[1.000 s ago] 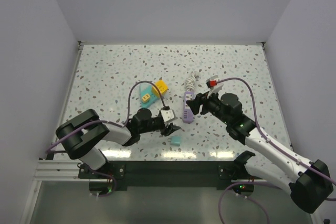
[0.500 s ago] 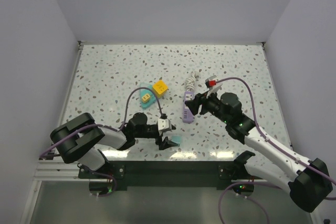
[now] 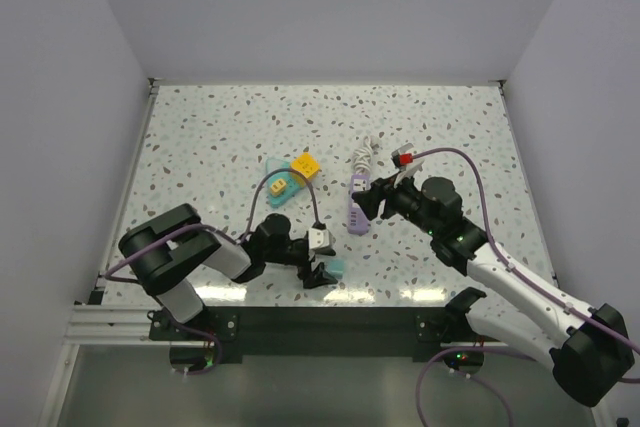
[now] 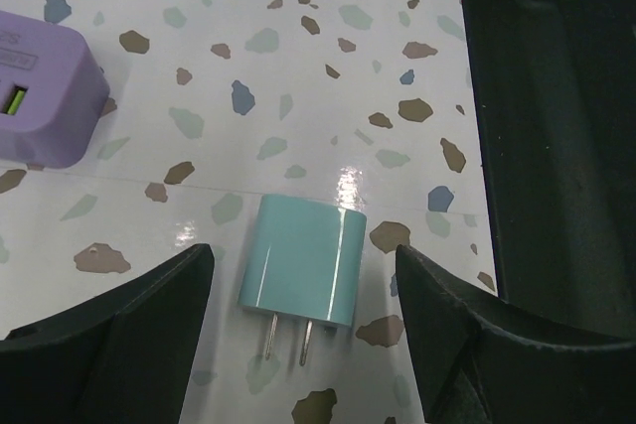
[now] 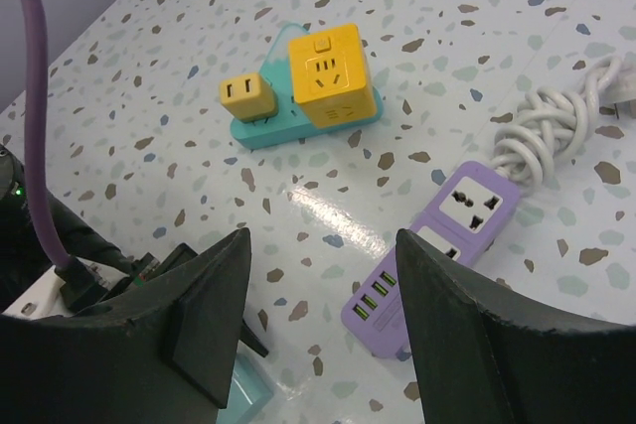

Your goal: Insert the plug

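Over speckled terrazzo tabletop (image 4: 298, 76), hovered with left gripper (image 4: 300, 255) jaws spread wide either side of small teal plastic two-prong plug (image 4: 303, 280), lying flat, untouched; held right gripper (image 5: 323, 245) jaws likewise apart near purple plastic power strip (image 5: 442, 235).

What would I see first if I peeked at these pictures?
The little teal plug lies flat on the speckled table, its two metal prongs showing, right between the left arm's open fingers. Next comes the purple power strip near the middle of the table, with its white cord bundled up behind it. A bright yellow cube sits off to its left.
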Available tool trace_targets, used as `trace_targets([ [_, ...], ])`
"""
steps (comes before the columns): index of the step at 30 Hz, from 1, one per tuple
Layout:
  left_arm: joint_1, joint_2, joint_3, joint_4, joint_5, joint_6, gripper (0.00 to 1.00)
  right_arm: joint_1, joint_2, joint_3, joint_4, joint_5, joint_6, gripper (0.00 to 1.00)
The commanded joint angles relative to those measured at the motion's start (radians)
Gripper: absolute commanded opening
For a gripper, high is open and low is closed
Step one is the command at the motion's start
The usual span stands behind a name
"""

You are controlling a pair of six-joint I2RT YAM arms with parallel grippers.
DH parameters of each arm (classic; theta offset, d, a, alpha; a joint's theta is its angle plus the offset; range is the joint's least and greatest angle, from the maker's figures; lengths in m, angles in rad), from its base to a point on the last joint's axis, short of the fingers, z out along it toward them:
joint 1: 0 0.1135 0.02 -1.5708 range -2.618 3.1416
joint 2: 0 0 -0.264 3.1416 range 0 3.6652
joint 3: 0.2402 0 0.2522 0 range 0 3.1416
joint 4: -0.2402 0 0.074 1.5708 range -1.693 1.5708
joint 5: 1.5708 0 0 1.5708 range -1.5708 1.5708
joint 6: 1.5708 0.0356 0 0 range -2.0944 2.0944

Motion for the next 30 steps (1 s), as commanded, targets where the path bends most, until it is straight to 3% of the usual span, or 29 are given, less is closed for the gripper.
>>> trace_targets([
  [1, 0.001, 0.024, 0.021, 0.015, 0.034, 0.021, 0.78, -0.005, -0.018, -0.003, 0.041, -0.007, 0.002, 0.63],
  [6, -0.013, 0.070, 0.051, -0.026, 0.023, 0.029, 0.70, -0.005, -0.015, -0.001, 0.041, -0.007, 0.005, 0.64],
  [9, -0.019, 0.097, 0.071, -0.046, -0.001, 0.032, 0.46, -0.005, -0.018, -0.001, 0.042, -0.009, 0.009, 0.64],
  [12, -0.021, 0.082, 0.075, -0.037, -0.058, 0.032, 0.08, -0.007, -0.028, 0.000, 0.042, -0.015, 0.018, 0.64],
  [14, -0.022, 0.024, 0.045, 0.026, -0.096, 0.029, 0.00, -0.007, -0.037, 0.002, 0.045, -0.021, 0.025, 0.64],
  [21, -0.021, -0.227, 0.002, 0.141, -0.328, 0.098, 0.00, -0.007, -0.052, 0.003, 0.062, -0.082, 0.061, 0.64],
  [30, -0.021, -0.274, 0.063, 0.205, -0.383, 0.198, 0.00, -0.007, 0.018, 0.002, 0.155, -0.283, 0.112, 0.64],
])
